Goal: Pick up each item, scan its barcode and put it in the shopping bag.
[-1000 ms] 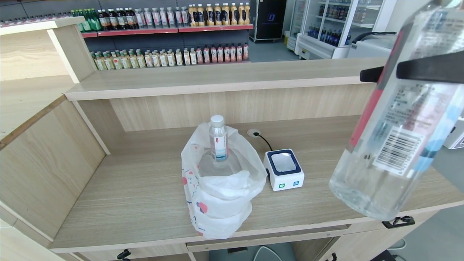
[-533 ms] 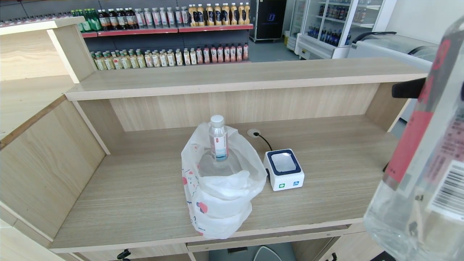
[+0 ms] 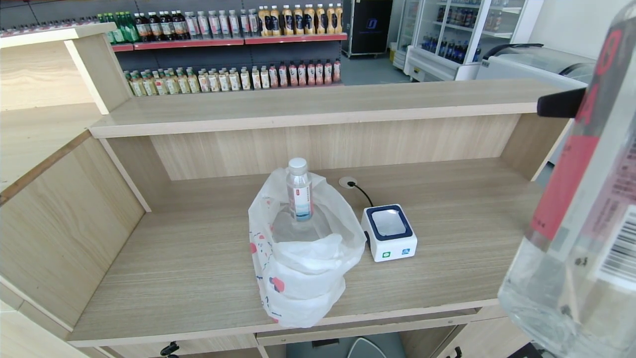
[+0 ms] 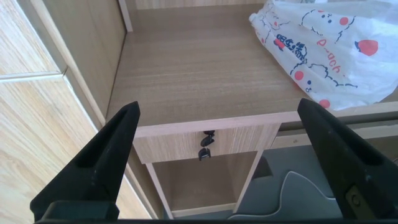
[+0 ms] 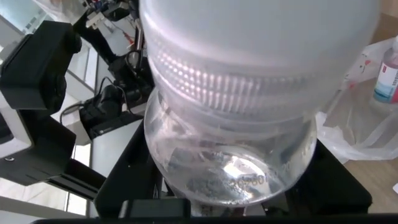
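The right gripper (image 3: 579, 99) is up high on the robot's right side, closed across a clear plastic bottle (image 3: 581, 214). One black finger shows at the bottle's upper body, level with the upper part of the red-and-white label. The bottle hangs tilted, well above the table (image 3: 174, 268) and off to the right of the scanner (image 3: 389, 231).

It looks like a big one with water in it, so expect real weight pulling on that grip. The wall is thin, smooth plastic that will probably flex if squeezed hard and could slide if held loosely. The ribbed band in the right wrist view (image 5: 249, 81) and the wrapped label are likely the surest places to hold. A mid-body grip suits it, provided the barcode (image 3: 618, 248) stays uncovered. The barcode sits low on the label, clear of the finger. That side will need turning toward the scanner's window.

The left gripper (image 4: 217, 109) is spread wide and holds nothing. It sits off the table's front edge, near the shopping bag (image 3: 298, 258).

The bag is soft, floppy film slumped on the table just left of the scanner. A smaller capped bottle (image 3: 299, 194) stands upright inside it. The rim may fold under a heavy bottle, so a slow, upright entry seems wise.
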`<state>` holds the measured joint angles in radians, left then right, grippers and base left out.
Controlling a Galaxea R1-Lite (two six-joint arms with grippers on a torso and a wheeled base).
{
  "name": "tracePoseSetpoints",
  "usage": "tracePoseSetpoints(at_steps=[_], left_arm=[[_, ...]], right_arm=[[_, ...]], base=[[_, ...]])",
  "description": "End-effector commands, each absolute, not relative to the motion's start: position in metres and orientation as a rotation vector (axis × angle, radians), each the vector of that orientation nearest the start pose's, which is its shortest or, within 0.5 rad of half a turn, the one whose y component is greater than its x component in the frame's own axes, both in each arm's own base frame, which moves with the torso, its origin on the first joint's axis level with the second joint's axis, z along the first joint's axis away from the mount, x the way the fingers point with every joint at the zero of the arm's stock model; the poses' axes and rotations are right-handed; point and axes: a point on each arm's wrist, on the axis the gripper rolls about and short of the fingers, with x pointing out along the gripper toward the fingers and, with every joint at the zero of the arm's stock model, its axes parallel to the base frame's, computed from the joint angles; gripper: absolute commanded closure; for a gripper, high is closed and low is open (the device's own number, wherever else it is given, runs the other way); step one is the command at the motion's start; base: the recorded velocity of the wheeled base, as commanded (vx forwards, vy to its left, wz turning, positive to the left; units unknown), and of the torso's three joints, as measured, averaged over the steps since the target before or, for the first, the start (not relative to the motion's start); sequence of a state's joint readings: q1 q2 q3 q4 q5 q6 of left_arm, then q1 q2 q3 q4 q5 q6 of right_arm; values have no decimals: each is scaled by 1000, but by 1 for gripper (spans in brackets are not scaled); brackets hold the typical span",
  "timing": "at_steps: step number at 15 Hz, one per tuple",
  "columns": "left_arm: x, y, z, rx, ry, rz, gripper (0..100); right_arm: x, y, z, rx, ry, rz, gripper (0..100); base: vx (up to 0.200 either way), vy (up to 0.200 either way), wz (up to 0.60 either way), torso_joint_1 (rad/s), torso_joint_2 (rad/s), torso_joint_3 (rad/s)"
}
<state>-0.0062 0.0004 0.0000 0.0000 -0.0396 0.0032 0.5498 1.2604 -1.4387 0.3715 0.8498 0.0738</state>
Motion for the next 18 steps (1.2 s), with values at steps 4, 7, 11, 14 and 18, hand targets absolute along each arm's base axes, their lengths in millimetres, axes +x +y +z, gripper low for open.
tracePoseSetpoints(at_steps=[4, 7, 11, 14, 18], left_arm=[[-23, -1, 76, 3, 1, -46, 0], [-23, -1, 76, 3, 1, -46, 0], [-23, -1, 76, 3, 1, -46, 0], [-23, -1, 76, 3, 1, -46, 0], [-23, -1, 76, 3, 1, -46, 0]], right_arm=[[134, 111, 374, 84, 266, 1406, 100], [131, 118, 368, 75, 288, 1421, 100], [137, 123, 366, 75, 302, 1424, 100], [140, 127, 369, 78, 281, 1432, 100], [138, 128, 368, 75, 283, 1442, 100]], base=[[0, 0, 0, 0, 0, 0], [0, 0, 0, 0, 0, 0], [0, 0, 0, 0, 0, 0], [0, 0, 0, 0, 0, 0], [0, 0, 0, 0, 0, 0]])
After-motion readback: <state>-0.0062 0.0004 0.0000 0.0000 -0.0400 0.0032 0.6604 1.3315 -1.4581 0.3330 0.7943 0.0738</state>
